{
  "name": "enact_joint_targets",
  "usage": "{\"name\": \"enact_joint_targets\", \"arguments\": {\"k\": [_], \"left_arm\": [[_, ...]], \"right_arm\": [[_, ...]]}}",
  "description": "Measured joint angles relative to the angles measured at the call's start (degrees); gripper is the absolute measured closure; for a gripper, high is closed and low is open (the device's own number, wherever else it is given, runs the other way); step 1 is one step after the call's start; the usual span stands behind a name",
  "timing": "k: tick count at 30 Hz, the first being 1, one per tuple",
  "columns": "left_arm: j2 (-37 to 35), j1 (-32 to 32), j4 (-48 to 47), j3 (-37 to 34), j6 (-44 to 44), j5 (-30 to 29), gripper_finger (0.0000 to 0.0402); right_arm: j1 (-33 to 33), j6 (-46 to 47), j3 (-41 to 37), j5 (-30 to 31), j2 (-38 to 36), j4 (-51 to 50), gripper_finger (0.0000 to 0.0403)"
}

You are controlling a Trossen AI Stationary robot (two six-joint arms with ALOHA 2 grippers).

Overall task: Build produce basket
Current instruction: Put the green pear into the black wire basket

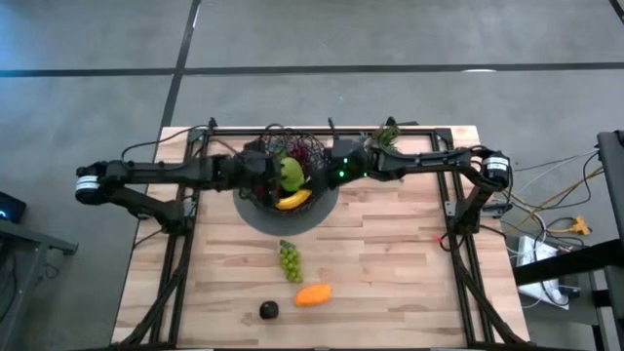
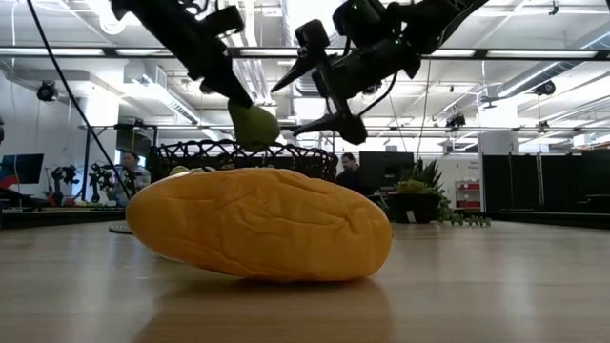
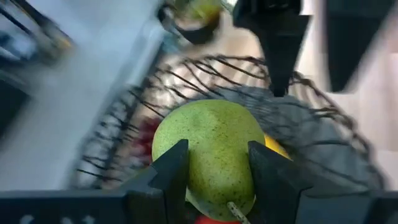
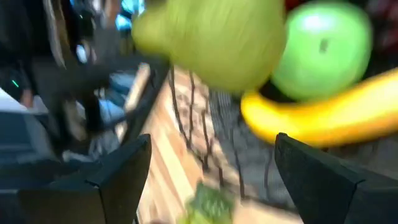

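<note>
The dark wire basket (image 1: 263, 195) stands on a grey disc (image 1: 317, 216) at the table's far middle. A banana (image 1: 292, 200), a green apple (image 4: 320, 46) and dark red fruit lie in it. My left gripper (image 1: 278, 174) is shut on a green pear (image 3: 208, 143) above the basket. My right gripper (image 1: 327, 172) is open and empty over the basket's right rim, just right of the pear. Green grapes (image 1: 290, 260), an orange fruit (image 1: 312, 294) and a dark avocado (image 1: 268, 310) lie on the table nearer the front. My left gripper pinches the pear's narrow neck between its two fingers (image 3: 171, 171), one on each side. The pear's stem end (image 3: 233, 208) points back toward the gripper. The fingers slant down from the table's left. The pear hangs clear above the basket (image 2: 253, 126).
A small potted plant (image 1: 388, 132) stands at the table's far edge, right of the basket. The two grippers are close together over the basket. Bare wood lies at the table's left and right sides.
</note>
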Motion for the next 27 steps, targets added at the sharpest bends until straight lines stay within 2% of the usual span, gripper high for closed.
{"name": "enact_joint_targets", "arguments": {"k": [3,7,16,22,27], "left_arm": [[2.85,2.45,-4.80,4.28,-3.91,8.63,0.0268],[7.63,4.27,-8.92,8.20,-5.76,18.37,0.0268],[18.57,4.42,-6.66,10.62,-6.24,19.60,0.0268],[21.10,4.83,-5.09,13.53,-11.38,18.50,0.0257],[21.16,6.13,-4.92,14.97,-12.11,18.45,0.0198]], "right_arm": [[2.38,-0.75,-0.02,1.57,-1.85,-4.61,0.0085],[5.91,-1.81,0.11,9.25,-4.66,-9.65,0.0093],[12.76,-2.09,0.07,26.16,-10.56,-13.14,0.0099],[14.61,-2.02,0.07,28.95,-12.23,-13.07,0.0099],[15.53,-1.90,0.02,30.11,-11.95,-13.14,0.0099]]}}
